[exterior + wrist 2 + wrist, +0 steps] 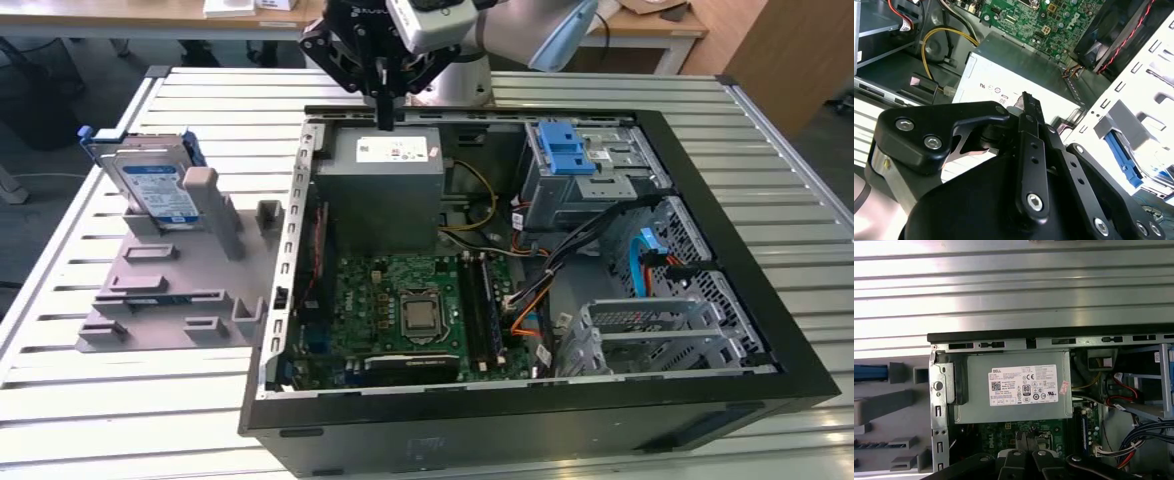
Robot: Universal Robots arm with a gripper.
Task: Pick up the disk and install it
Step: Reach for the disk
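The end effector [384,115] hangs over the power supply [384,165] at the back of the open computer case [747,300]. Its fingers seem pressed together, holding nothing. The disk [154,185] stands on edge in the grey holder [160,290] on the surface [134,400], well apart toward the exterior view's left. Reaching it well probably means opening the fingers wide, squaring them to the disk's flat faces, and descending straight over its top edge.

A robot lab or workshop was shown. An open computer case [534,425] was laid on a ribbed metal table [120,400], a robot arm [534,30] was seen over it, and wooden desks [120,15] were seen behind.
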